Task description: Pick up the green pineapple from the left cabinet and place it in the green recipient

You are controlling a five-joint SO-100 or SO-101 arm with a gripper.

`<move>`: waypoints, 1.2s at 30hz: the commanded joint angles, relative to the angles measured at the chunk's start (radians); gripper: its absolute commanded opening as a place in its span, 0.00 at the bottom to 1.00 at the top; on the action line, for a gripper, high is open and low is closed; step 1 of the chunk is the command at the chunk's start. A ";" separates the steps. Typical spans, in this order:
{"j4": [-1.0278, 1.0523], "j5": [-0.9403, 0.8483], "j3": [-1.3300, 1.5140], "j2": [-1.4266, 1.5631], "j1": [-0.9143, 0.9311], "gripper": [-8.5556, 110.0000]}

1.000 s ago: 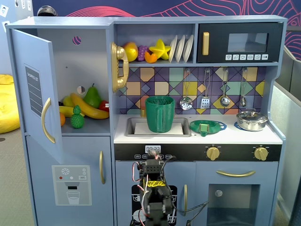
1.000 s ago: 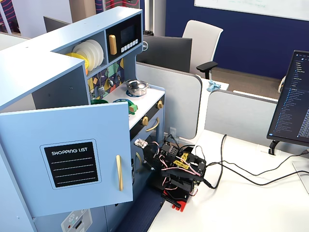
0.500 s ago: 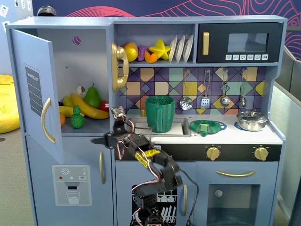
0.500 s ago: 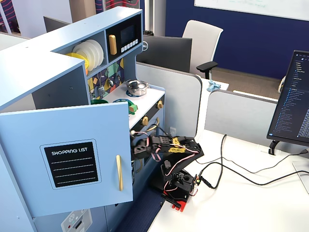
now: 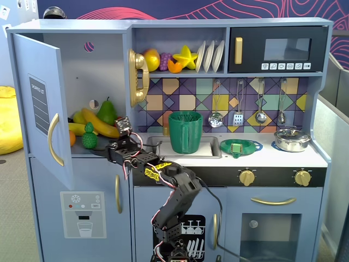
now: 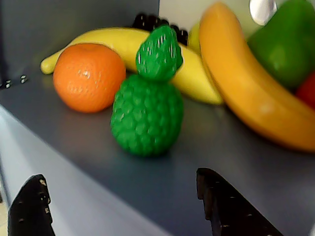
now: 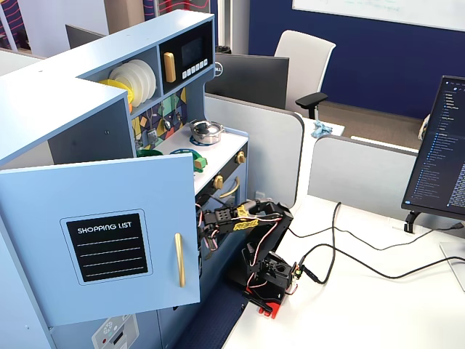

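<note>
The green pineapple (image 5: pixel 89 136) stands upright on the shelf of the left cabinet (image 5: pixel 101 76), whose door (image 5: pixel 41 109) is swung open. In the wrist view the green pineapple (image 6: pixel 147 113) is centred just beyond my gripper (image 6: pixel 119 177). The two black fingers (image 6: pixel 32 206) are spread wide at the shelf's front edge, with nothing between them. In a fixed view my gripper (image 5: pixel 109 153) hovers at the shelf edge, right of the pineapple and apart from it. The green recipient (image 5: pixel 185 132), a ribbed cup with a handle, stands in the sink to the right.
An orange (image 6: pixel 88 76) is left of the pineapple, and bananas (image 6: pixel 246 83) and a green pear (image 6: pixel 285 39) are behind and to the right. A flat green dish (image 5: pixel 241 146) and a steel pot (image 5: pixel 292 139) sit on the counter. A gold phone (image 5: pixel 138 76) hangs on the cabinet's right wall.
The arm has unfolded from low in front of the kitchen, risen and reached left. The gripper has moved from well below the sink to the cabinet shelf's edge.
</note>
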 commanded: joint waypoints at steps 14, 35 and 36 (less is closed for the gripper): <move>-0.224 0.052 -0.316 -0.302 0.014 0.34; -0.229 0.213 -0.408 -0.433 0.041 0.34; -0.227 0.215 -0.416 -0.442 0.038 0.34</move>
